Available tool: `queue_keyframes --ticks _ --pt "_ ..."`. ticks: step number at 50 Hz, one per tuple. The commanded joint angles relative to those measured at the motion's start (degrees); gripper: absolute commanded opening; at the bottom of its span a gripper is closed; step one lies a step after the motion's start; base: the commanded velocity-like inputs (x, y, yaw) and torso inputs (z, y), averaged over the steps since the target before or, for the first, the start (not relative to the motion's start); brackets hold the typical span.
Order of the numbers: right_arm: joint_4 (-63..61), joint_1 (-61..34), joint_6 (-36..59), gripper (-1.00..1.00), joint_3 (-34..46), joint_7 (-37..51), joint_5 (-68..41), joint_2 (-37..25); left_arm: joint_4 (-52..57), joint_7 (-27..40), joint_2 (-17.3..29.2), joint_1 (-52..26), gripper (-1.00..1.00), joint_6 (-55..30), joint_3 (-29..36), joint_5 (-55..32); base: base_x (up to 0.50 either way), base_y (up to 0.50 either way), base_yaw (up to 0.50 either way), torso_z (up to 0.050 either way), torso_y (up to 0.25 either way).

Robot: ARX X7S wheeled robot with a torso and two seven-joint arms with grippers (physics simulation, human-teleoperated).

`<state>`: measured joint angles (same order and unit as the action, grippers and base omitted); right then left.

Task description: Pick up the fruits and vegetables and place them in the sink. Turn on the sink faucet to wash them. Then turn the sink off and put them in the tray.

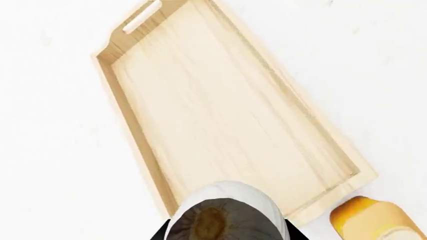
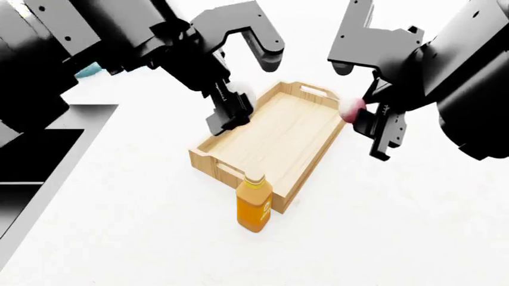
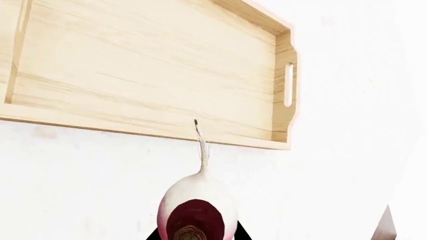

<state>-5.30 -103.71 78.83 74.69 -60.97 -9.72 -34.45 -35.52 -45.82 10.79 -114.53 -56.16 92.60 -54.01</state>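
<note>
Nearest of all stands the orange bottle (image 2: 254,208) with its yellow cap, upright on the white counter (image 2: 143,238) and just beside the near corner of the tray (image 2: 278,128); the left wrist view catches it at the tray's end too (image 1: 370,217). The tray is light wood with raised sides and a handle slot at each end, lying at an angle, and its floor is bare in both wrist views (image 1: 220,110) (image 3: 147,75).

Over the tray's left long side hangs the left gripper (image 2: 226,116), its fingers clamped on the garlic bulb (image 1: 223,215), a whitish-grey round thing that sits above the near end of the tray floor. From the head view the bulb itself is only partly hidden behind the dark fingers.

On the other side the right gripper (image 2: 368,122) grips the radish (image 2: 351,108), pink-red and white. In its wrist view the radish (image 3: 197,210) hangs over the bare counter just outside the tray's long wall, thin root tail pointing toward the tray.

Off at the left edge a piece of the sink (image 2: 56,161) shows, steel rim around a black basin, well apart from the tray
</note>
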Motion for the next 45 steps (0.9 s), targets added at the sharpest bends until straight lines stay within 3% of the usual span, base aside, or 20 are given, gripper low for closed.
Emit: queue_keyframes --ticks 1,6,12,31,45 --pt "-0.05 0.68 -0.48 -1.0 -0.24 0.67 0.24 -0.13 -21.82 -11.48 -10.77 5.23 -1.0 7.4 2.69 7.38 0.0 0.0 0.0 0.0 0.0" --pt "0.34 0.97 -0.92 -1.0 -0.17 0.84 0.26 -0.13 -23.32 -12.06 -10.78 7.61 -1.0 4.92 -3.27 13.25 0.0 0.0 0.0 0.0 0.0" --pt "0.83 1.24 -1.29 -1.0 -0.08 1.05 0.24 0.17 -23.58 -11.04 -10.79 11.0 -1.0 2.37 -6.09 15.54 0.0 0.0 0.0 0.0 0.0" --pt "0.78 2.56 -1.75 -1.0 -0.28 1.85 -0.1 -0.02 -25.66 0.88 -10.79 14.89 -1.0 6.71 -7.02 4.9 0.0 0.0 0.0 0.0 0.001" --pt "1.63 3.03 -2.52 -1.0 0.03 2.09 -0.2 0.26 -27.44 0.89 -10.79 16.55 -1.0 10.89 -6.72 3.44 0.0 0.0 0.0 0.0 -0.032"
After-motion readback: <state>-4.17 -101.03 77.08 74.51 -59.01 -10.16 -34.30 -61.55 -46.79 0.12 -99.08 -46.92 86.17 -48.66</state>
